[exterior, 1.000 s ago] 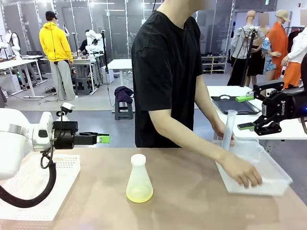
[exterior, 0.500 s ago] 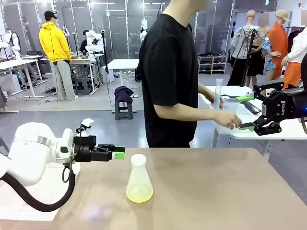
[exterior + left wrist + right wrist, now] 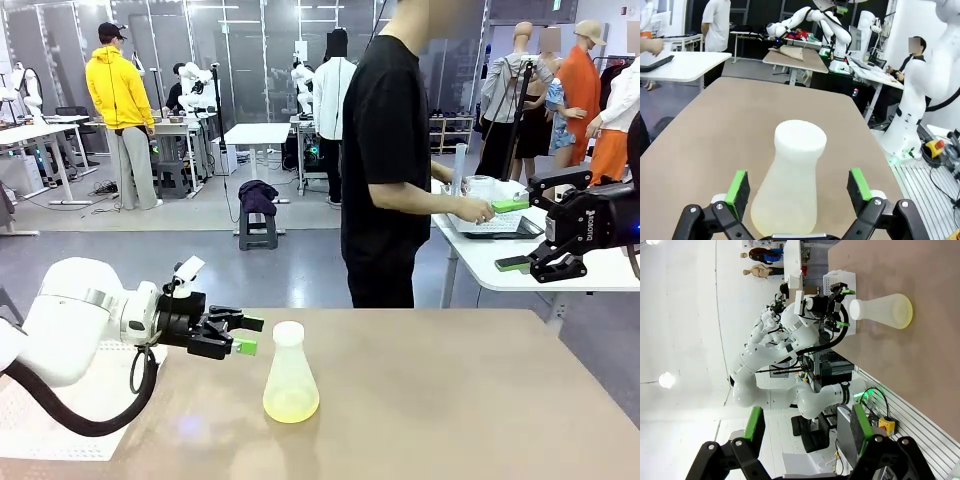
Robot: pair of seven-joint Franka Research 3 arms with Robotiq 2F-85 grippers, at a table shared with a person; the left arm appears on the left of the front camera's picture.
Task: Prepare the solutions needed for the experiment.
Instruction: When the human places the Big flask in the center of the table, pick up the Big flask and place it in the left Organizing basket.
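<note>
Currently we see a translucent conical flask [image 3: 291, 375] standing upright near the middle of the tan table [image 3: 450, 400], its long axis vertical, the wide base down on the tabletop and the narrow neck pointing straight up; the neck ends in a white round top [image 3: 288, 333]; the solutions [image 3: 291, 404] appear as a shallow pale yellow-green layer in the bottom of the flask. We find the left gripper [image 3: 243, 335] just to the flask's left, at neck height and a little apart from it, its fingers pointing horizontally toward the flask; its jaws stand wide open and hold nothing. In the left wrist view the flask [image 3: 789, 187] rises between the two green pads [image 3: 738, 186], neck toward the far side of the table, with clear gaps on both sides of its body; the left gripper [image 3: 797, 187] is not touching it there. We see the right gripper [image 3: 512, 234] raised at the right side, well apart from the flask, its jaws parted with nothing between them; the right wrist view confirms the spread fingers [image 3: 755, 426] and shows the flask [image 3: 881, 310] far off, lying sideways in that rolled picture. A person [image 3: 390, 160] in a black shirt stands beyond the table, hands over a white side table [image 3: 500, 262].
</note>
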